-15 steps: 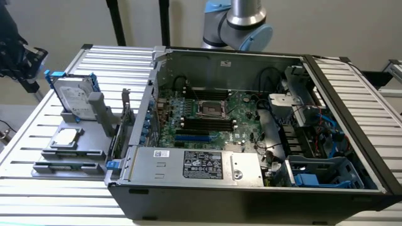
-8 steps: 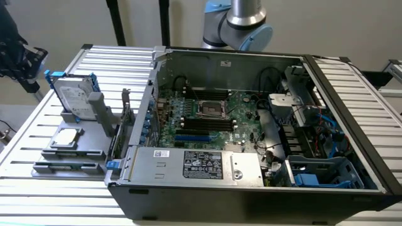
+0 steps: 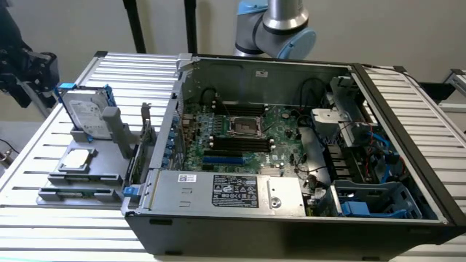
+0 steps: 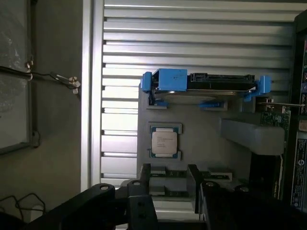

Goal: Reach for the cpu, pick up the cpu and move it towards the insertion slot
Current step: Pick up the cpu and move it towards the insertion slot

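The cpu (image 3: 76,159) is a small silver square chip lying flat in a grey holder (image 3: 109,164) on the slatted table, at the exterior view's left of the computer case. In the wrist view the cpu (image 4: 164,141) lies straight beneath the camera, just beyond my gripper (image 4: 168,191). The gripper's two dark fingers (image 4: 139,191) stand apart and hold nothing, well above the chip. The insertion slot (image 3: 245,126), a silver-framed square socket, sits on the green motherboard inside the open case.
A silver hard drive with blue rails (image 3: 84,112) stands upright behind the cpu and shows again as the hard drive (image 4: 206,84). Memory sticks (image 4: 168,172) lie in the holder next to the chip. The case wall (image 3: 163,142) separates holder and motherboard. The table edge (image 4: 91,120) drops to the floor.
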You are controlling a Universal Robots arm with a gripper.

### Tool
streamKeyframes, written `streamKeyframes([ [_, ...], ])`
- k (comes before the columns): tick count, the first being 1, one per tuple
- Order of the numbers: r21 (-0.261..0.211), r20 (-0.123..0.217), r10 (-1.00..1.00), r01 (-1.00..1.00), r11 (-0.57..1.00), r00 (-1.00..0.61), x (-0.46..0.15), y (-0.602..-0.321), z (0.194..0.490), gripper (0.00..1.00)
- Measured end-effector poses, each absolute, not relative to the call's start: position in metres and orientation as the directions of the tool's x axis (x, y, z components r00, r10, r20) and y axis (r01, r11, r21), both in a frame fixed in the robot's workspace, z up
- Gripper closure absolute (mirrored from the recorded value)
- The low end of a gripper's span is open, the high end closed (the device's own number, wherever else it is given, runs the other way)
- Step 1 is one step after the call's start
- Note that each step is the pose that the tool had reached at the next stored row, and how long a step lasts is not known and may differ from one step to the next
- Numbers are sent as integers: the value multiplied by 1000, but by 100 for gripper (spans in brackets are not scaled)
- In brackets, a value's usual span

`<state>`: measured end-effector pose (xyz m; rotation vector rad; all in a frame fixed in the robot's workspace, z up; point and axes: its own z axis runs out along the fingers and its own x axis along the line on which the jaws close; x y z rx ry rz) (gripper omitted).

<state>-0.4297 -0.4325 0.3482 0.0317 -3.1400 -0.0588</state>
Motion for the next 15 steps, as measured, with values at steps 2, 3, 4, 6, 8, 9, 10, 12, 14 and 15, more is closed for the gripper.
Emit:
streamKeyframes([
  [2,37,0,-20,-20,999,-1000,-430,-433,346,47],
  [3,37,0,-20,-20,999,-1000,-430,-433,345,41],
  [4,37,0,-20,-20,999,-1000,-430,-433,344,41],
  [6,37,1,-20,-20,999,-1000,-430,-433,340,35],
  [8,37,0,-20,-20,999,-1000,-430,-433,336,35],
  [9,37,1,-20,-20,999,-1000,-430,-433,335,35],
  [10,37,1,-20,-20,999,-1000,-430,-433,333,35],
  [12,37,0,-20,-20,999,-1000,-430,-432,329,35],
  [14,37,1,-20,-20,999,-1000,-429,-432,325,35],
  [15,37,1,-20,-20,999,-1000,-429,-432,324,35],
])
